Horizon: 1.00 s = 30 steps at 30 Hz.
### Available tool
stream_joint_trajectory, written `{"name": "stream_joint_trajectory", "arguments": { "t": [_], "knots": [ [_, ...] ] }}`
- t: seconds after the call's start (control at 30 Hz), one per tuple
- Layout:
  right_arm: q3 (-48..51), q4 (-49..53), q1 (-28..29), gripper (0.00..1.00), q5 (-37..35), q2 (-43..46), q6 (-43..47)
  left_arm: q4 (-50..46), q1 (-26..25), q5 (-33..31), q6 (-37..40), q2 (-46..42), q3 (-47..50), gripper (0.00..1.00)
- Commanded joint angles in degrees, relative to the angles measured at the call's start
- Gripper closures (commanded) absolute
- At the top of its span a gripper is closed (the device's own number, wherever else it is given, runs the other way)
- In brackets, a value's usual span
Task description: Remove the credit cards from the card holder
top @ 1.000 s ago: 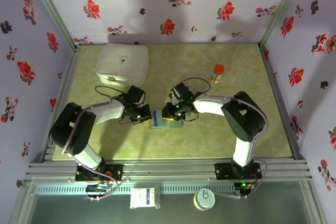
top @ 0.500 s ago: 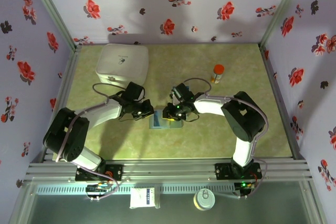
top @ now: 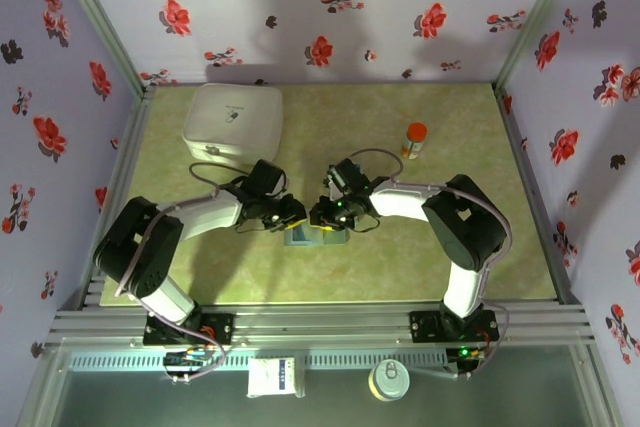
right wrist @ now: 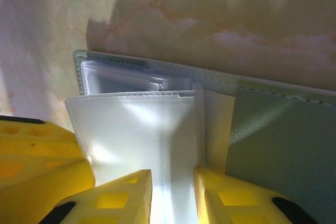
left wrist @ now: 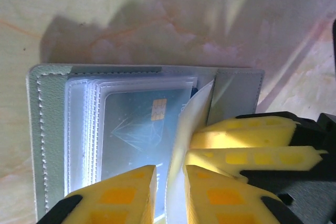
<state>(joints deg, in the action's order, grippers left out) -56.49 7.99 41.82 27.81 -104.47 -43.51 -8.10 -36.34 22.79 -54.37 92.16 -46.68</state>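
Card holder (left wrist: pixel 46 140): slate-grey, stitched edge, lying open on bench (top: pixel 400 267), centre-front. Clear sleeves (left wrist: pixel 84 129) fanned, blue chip card (left wrist: pixel 142 129) inside. Left hand (left wrist: pixel 169 192): parted slightly around one sleeve. Right hand (right wrist: pixel 173 198): grip on sleeve unclear.

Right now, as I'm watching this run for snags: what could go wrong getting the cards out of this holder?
The left gripper straddles a clear sleeve leaf, not the blue card itself, so it may tug plastic and leave the card inside. The right gripper works the same card holder close beside it; the two could bump. The holder lies loose on the table, so a pull might drag it.
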Motion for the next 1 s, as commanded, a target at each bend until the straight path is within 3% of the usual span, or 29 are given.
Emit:
{"name": "stream_joint_trajectory", "arguments": {
  "t": [0.0, 0.57, 0.97],
  "knots": [
    [0.88, 0.83, -0.41, 0.71, -0.37, 1.39, 0.84, 1.27, -0.58, 1.19, -1.17, 1.4, -0.07, 0.79],
    [4.25, 2.62, -4.03, 0.71, -3.7, 12.12, 1.73, -3.16, -1.98, 0.02, 0.15, 0.47, -4.82, 0.84],
    [7.24, 6.68, -8.85, 0.71, -3.81, 19.57, 4.11, -4.78, -5.54, 0.19, 0.84, 7.44, -12.11, 0.88]
  ]
}}
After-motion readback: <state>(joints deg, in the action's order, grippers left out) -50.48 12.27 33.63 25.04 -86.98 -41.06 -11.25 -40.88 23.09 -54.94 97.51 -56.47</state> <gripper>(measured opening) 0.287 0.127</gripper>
